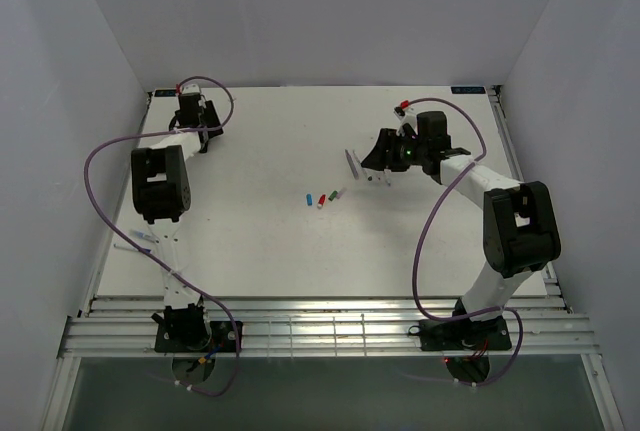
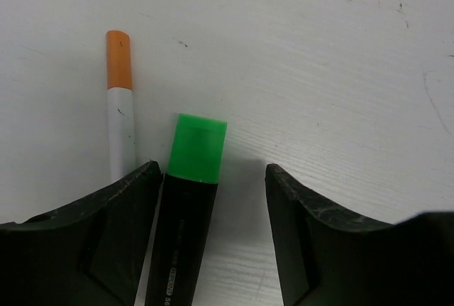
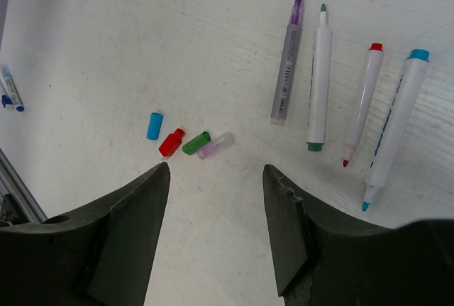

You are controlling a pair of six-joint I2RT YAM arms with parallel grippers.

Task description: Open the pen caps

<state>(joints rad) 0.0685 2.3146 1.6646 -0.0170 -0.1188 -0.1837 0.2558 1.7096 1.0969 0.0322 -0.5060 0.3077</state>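
Note:
My left gripper (image 2: 213, 167) is open at the table's far left (image 1: 190, 111), its jaws either side of a stubby black marker (image 2: 181, 242) with a green cap (image 2: 198, 147); the marker lies close to the left finger. A white pen with an orange cap (image 2: 118, 59) lies just left of it. My right gripper (image 3: 216, 175) is open and empty above the table (image 1: 377, 163). Ahead of it lie loose blue (image 3: 153, 126), red (image 3: 171, 142), green (image 3: 196, 142) and clear (image 3: 216, 145) caps, also visible in the top view (image 1: 322, 196). Several uncapped pens (image 3: 319, 75) lie to their right.
The uncapped pens are a clear purple one (image 3: 286, 57), a green-tipped one, a red-tipped one (image 3: 364, 100) and a blue-tipped one (image 3: 396, 125). Another pen (image 3: 8, 87) lies at the far left edge. A slatted rail (image 1: 320, 331) runs along the table's near edge. White walls enclose the table.

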